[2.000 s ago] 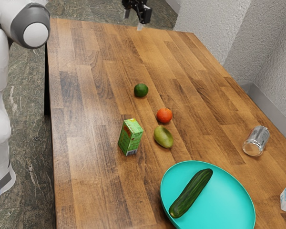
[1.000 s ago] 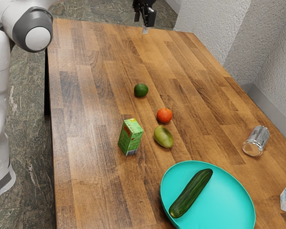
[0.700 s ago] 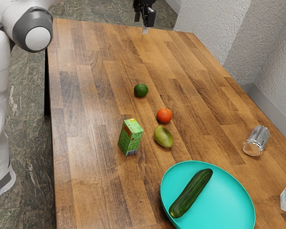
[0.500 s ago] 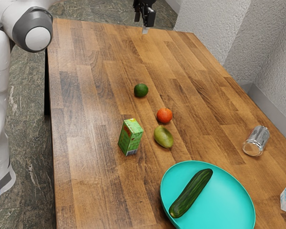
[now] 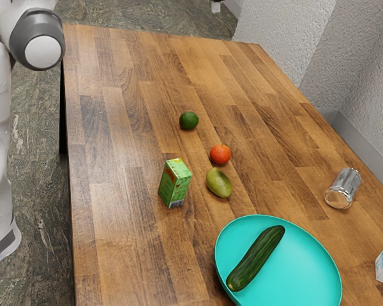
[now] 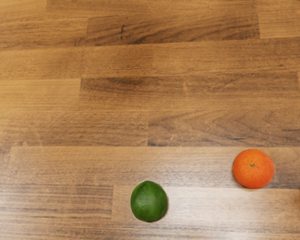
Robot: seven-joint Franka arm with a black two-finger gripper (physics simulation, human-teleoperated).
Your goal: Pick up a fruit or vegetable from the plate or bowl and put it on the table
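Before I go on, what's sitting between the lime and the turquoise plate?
The exterior view shows the orange, nearer the lime, then the yellow-green fruit, nearer the turquoise plate.

Pale textured walls (image 5: 277, 38), marbled floor (image 5: 38, 127).

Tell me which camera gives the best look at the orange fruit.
The wrist view: it shows the orange fruit whole and closer up, with its small stem spot visible. The exterior view also shows it whole, but from farther off, between the round green fruit and the oval one.
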